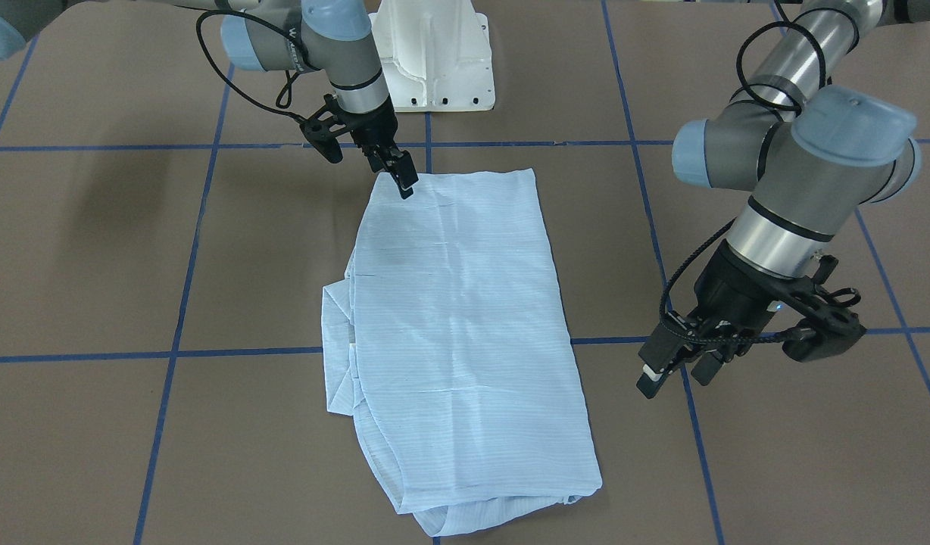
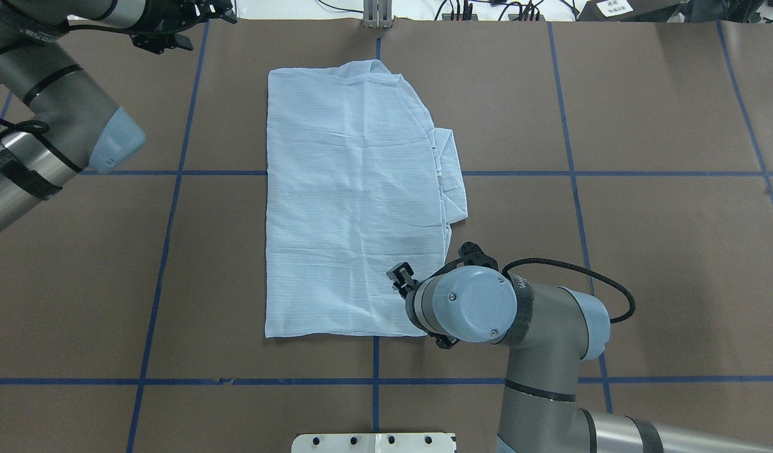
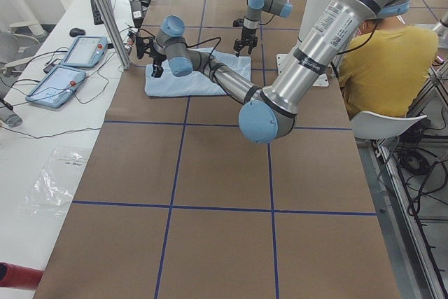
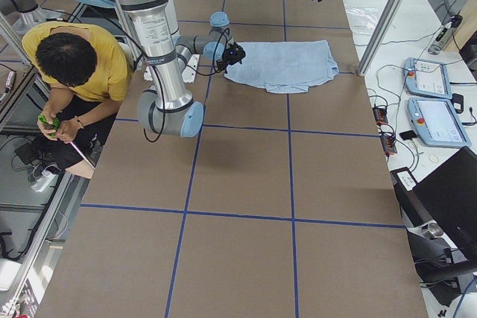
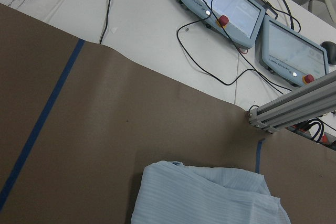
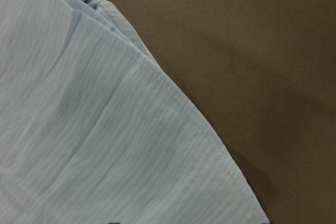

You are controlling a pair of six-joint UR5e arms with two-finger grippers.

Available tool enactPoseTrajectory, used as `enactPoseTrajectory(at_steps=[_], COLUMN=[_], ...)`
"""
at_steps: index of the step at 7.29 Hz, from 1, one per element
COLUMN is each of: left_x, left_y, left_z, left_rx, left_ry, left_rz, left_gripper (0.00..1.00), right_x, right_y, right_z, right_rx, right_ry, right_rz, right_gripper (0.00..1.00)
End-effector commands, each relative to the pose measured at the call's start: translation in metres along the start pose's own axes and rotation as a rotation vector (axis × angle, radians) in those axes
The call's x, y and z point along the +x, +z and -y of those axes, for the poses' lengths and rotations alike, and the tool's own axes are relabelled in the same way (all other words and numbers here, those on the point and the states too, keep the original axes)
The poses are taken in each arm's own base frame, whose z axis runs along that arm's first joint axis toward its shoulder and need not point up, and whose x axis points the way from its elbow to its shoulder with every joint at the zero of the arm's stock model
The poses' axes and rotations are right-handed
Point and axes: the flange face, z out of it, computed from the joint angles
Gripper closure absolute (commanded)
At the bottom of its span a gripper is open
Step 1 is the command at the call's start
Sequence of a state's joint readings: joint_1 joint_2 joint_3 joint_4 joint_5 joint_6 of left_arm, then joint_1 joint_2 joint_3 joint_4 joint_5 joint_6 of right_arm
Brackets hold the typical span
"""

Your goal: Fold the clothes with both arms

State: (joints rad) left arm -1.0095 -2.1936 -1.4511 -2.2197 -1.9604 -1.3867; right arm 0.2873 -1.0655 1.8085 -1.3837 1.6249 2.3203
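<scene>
Shirt (image 2: 355,201): lies flat mid-table (image 2: 644,251), folded to a long rectangle. Hem end is toward the robot. A tucked sleeve layer (image 2: 451,182) pokes out along its right edge.

Right gripper (image 1: 403,182): tips at the hem corner on the robot's right, just above the cloth. Fingers are wide open and do not pinch fabric.

Left gripper (image 1: 677,372): fingers spread, empty, above bare table and well apart from the shirt's left edge.

Judged step: securing the hem for a fold toward the collar. To do well:
- Catch all stacked layers at the corner.
- Bring the left gripper to the matching hem corner first.
- Lift both evenly so the loose sleeve layer does not drag out.
</scene>
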Motion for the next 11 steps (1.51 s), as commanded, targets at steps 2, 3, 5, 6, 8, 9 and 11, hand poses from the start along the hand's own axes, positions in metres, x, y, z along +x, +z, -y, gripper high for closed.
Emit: enactPoseTrajectory(at_steps=[2, 3, 5, 6, 8, 9, 11], left_x=[0.001, 0.002, 0.002, 0.002, 0.003, 0.003, 0.005], left_y=[-0.001, -0.002, -0.002, -0.002, -0.003, -0.003, -0.007], left_z=[0.000, 0.000, 0.000, -0.001, -0.001, -0.001, -0.002], left_rx=[0.002, 0.002, 0.002, 0.002, 0.002, 0.002, 0.004], left_ry=[0.001, 0.002, 0.002, 0.002, 0.002, 0.001, 0.004], left_rz=[-0.003, -0.004, -0.004, -0.005, -0.005, -0.005, -0.014], left_gripper=[0.01, 0.01, 0.01, 0.01, 0.00, 0.01, 0.01], right_x=[0.002, 0.001, 0.004, 0.005, 0.005, 0.005, 0.004], right_y=[0.016, 0.015, 0.025, 0.028, 0.028, 0.028, 0.028], right_z=[0.002, 0.002, 0.004, 0.005, 0.005, 0.004, 0.003], right_rx=[0.018, 0.017, 0.031, 0.034, 0.034, 0.032, 0.027], right_ry=[0.006, 0.005, 0.000, -0.005, -0.004, -0.002, -0.013], right_rz=[-0.021, -0.020, -0.037, -0.040, -0.043, -0.042, -0.042], right_gripper=[0.09, 0.09, 0.09, 0.10, 0.39, 0.84, 1.00])
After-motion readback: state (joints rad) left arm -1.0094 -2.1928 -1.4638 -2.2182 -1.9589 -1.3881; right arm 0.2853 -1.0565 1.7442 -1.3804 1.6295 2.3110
